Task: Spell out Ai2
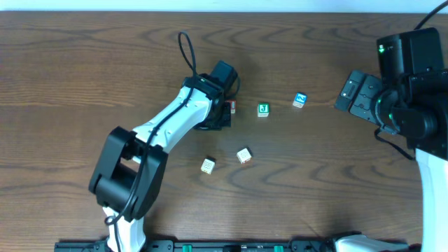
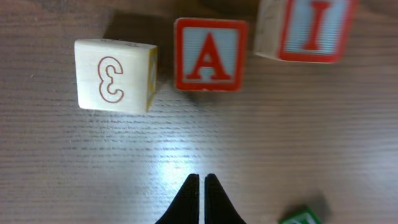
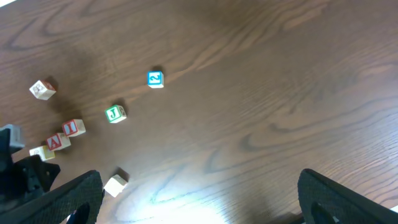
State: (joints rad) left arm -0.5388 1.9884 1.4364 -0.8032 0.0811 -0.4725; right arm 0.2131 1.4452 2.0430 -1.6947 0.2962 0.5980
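In the left wrist view, a red-framed A block [image 2: 209, 55] lies between a cream block with a red 3 [image 2: 115, 76] and a red-framed I block [image 2: 308, 30]. My left gripper [image 2: 202, 177] is shut and empty, just in front of the A block. In the overhead view it [image 1: 221, 105] covers these blocks except for a red edge [image 1: 231, 106]. A blue 2 block [image 1: 299, 100] lies to the right, also in the right wrist view [image 3: 155, 79]. My right gripper [image 3: 202, 199] is open and empty, off to the right [image 1: 357, 94].
A green J block [image 1: 263, 109] lies between the left gripper and the blue 2 block. Two pale blocks [image 1: 208, 165] [image 1: 243, 155] lie nearer the front. A green block corner [image 2: 303, 216] shows by the left fingers.
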